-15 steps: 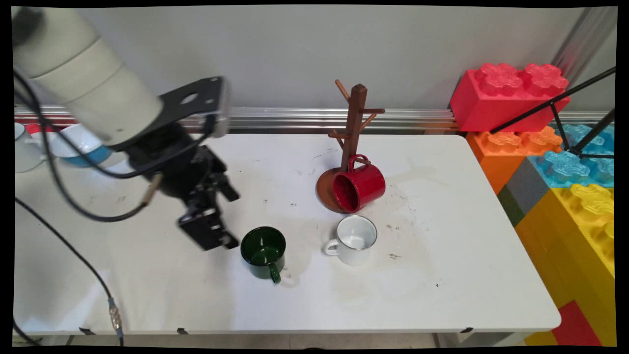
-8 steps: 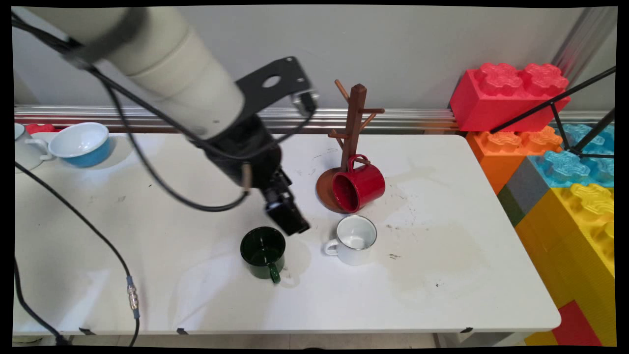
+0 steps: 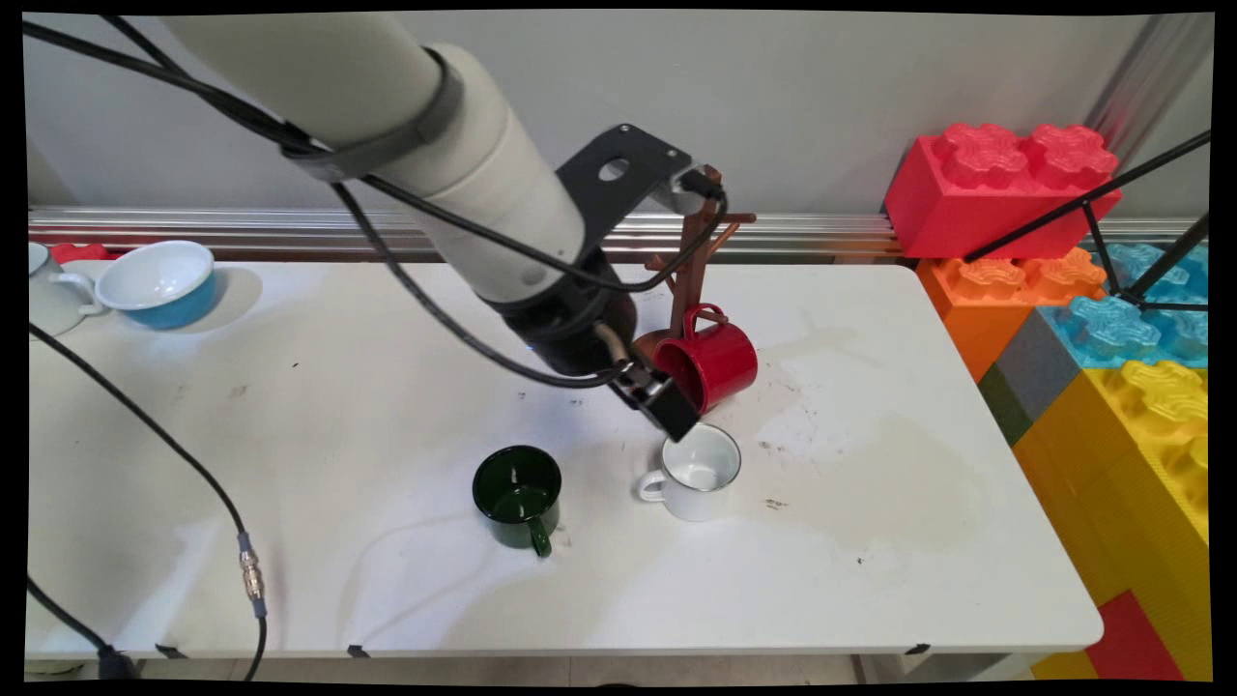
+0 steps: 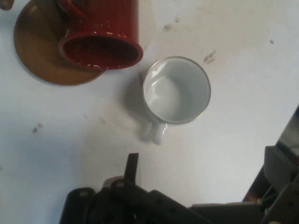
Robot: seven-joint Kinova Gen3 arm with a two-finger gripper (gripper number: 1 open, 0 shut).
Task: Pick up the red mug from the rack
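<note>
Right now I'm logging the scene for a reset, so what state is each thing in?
red mug: hung by its handle on the mug tree, mouth tilted down.
white mug: upright, empty.
green mug: upright on the table.
blue bowl: upright, empty.
mug tree: standing.
gripper: above the white mug, empty.

A thick white arm (image 3: pixel 425 145) enters from the upper left, banded by a dark strap; black cables (image 3: pixel 193 464) — one with a metal connector — hang off it, ending in a black claw (image 3: pixel 667 411)
</note>
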